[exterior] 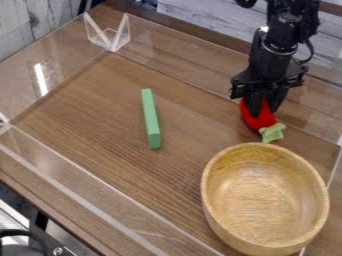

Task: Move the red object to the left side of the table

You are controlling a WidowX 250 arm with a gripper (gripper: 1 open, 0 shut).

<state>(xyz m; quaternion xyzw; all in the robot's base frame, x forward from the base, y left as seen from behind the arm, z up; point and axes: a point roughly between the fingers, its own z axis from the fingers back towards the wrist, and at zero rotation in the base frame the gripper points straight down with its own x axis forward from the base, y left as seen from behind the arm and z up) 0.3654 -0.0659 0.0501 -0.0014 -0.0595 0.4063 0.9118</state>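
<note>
Red toy [258,114], one, beside the wooden bowl [265,199]; black gripper [258,101] above, fingers closed about its body, apparently for lifting, though contact is partly hidden.

— Where's the bowl on the table [80,85]?
— The bowl [265,200] sits at the near right corner.
— And the toy strawberry [261,115]?
— Behind the bowl, near the table's right edge, just beside it and apart from the rim. The gripper [261,103] is over it.
— What about the bar [151,118]?
— Well left of the toy strawberry, between the left and right edges, lying lengthwise from far to near, and farther back than the bowl.
— Anything at the far edge?
— The wire-like stand [108,32], toward the far left corner, behind the bar.
</note>
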